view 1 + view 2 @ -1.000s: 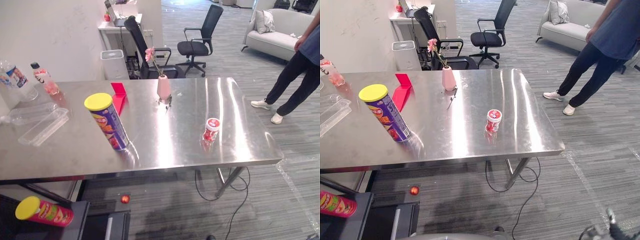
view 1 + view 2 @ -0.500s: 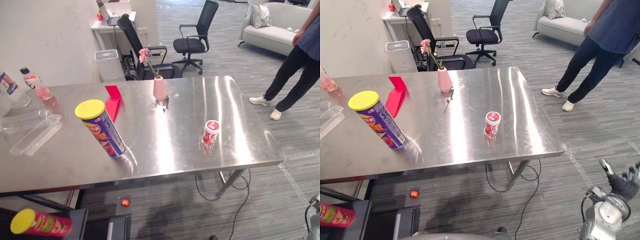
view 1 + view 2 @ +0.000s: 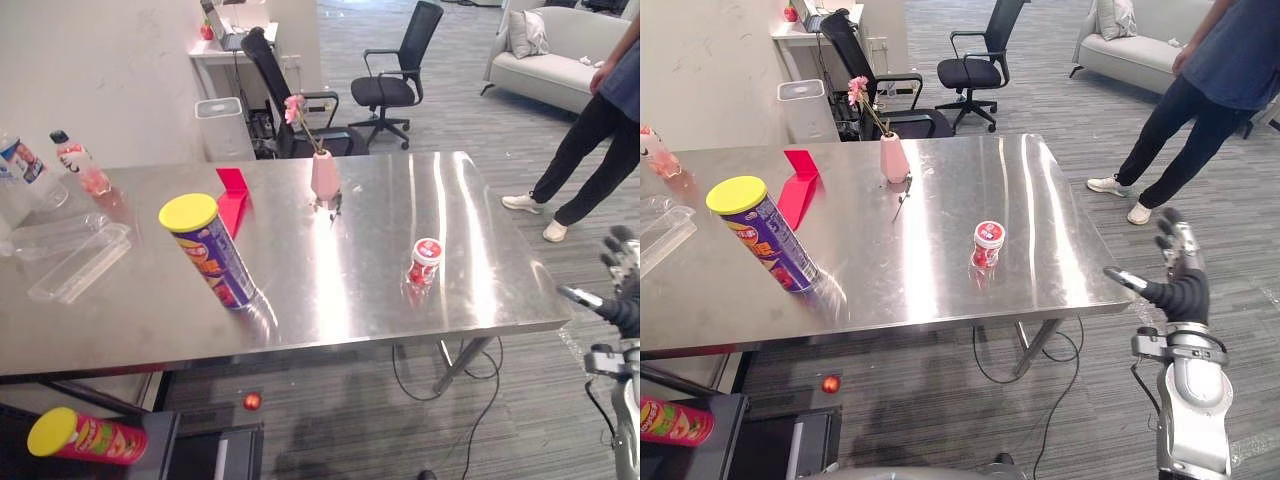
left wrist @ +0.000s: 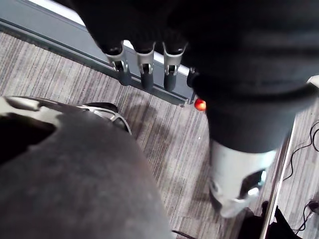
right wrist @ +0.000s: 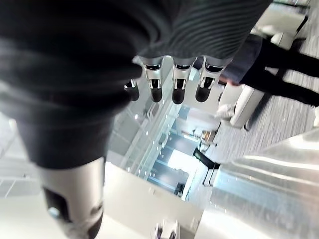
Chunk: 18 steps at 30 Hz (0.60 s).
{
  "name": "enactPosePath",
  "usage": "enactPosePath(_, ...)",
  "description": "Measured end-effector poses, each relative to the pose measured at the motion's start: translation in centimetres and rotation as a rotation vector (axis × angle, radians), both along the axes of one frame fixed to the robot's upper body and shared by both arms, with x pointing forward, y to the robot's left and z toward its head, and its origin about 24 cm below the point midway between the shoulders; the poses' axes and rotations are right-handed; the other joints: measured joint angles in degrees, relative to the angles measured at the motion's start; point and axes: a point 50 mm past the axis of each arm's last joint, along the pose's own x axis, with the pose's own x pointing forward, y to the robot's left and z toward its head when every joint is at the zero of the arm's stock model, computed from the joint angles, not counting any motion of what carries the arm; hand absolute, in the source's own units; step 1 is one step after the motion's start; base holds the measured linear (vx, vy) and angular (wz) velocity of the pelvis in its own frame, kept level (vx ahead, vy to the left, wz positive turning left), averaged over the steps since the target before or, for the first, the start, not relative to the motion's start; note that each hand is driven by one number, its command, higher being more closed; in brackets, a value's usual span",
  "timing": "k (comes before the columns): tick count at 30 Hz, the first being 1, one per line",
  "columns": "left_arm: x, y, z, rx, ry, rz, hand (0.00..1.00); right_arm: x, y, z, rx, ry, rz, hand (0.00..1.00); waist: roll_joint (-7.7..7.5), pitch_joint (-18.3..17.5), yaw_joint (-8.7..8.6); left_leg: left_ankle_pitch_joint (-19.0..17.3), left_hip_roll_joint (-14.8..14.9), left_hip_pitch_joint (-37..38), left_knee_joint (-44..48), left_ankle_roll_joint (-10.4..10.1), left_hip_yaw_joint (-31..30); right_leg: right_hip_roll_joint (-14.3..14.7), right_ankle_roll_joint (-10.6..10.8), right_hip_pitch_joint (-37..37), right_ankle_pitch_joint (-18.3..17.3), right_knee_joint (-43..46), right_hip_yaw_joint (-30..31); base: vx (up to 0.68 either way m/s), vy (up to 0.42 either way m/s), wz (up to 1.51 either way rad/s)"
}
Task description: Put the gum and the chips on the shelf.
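The gum tub (image 3: 987,243) stands near the right end of the steel table (image 3: 1065,255), well apart from the purple chips can (image 3: 763,232). The right hand (image 3: 1183,285) hovers beyond that edge, fingers spread, empty. The left hand (image 4: 145,74) hangs above the floor, fingers seemingly relaxed, empty.

The chips can (image 3: 210,255) at centre left has a yellow lid and a purple body printed in red and yellow. The gum tub (image 3: 424,261), right of centre, is red and white. The table (image 3: 350,290) is shiny silver steel. A pale pink vase (image 3: 324,176) holds a pink flower, and the folded card (image 3: 233,197) is bright red. At lower left, a red can (image 3: 82,436) has a yellow lid. The carpet (image 3: 340,420) is grey with fine stripes.
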Motion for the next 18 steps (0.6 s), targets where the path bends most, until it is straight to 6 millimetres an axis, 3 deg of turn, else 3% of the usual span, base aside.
enactPosePath(11,0.0,0.4,0.1,0.019,0.001,-0.049,0.0,1.2,2.5,-2.1,0.002,0.157,0.2,0.0,-0.52,-0.3,0.1,0.2,-0.1,-1.4,0.1,0.3,-2.7,-0.4,0.0,0.3,0.0,0.8,-3.1,0.0,-0.012,0.11)
enactPosePath(18,0.2,0.4,0.1,0.019,0.003,-0.073,0.0,1.5,1.9,-3.4,0.031,0.2,0.158,0.0,-0.54,-0.3,0.19,1.1,-0.9,-2.2,-0.7,1.1,-4.4,-1.1,-0.1,0.3,-0.1,0.9,-4.5,-0.02,0.0,0.13)
